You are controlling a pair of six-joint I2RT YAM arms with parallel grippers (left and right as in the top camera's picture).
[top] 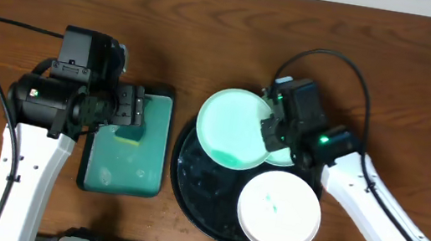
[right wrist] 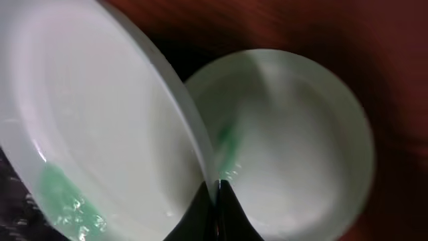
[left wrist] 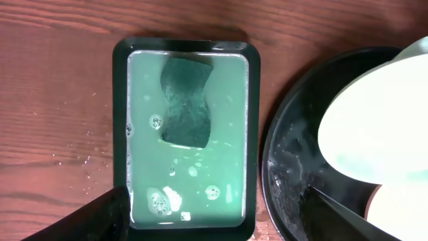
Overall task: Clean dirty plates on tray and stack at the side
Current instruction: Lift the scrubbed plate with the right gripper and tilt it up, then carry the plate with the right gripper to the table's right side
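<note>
Pinched by its rim in the right gripper [right wrist: 215, 191], a pale mint-green round plate [right wrist: 100, 114] tilts over the round black tray [top: 197, 194], near the desk's middle. The right arm reaches in from the front right corner. The left gripper [top: 136, 114] hangs wide open and empty.

Left arm: reaching in from the near left side, wrist turned downward.
Left gripper [top: 137, 116]: 2 fingers spread wide apart.
Right arm: angled in from the near right corner.
Right gripper [right wrist: 217, 197]: 2 fingers pinched on plate [top: 235, 128] rim.
</note>
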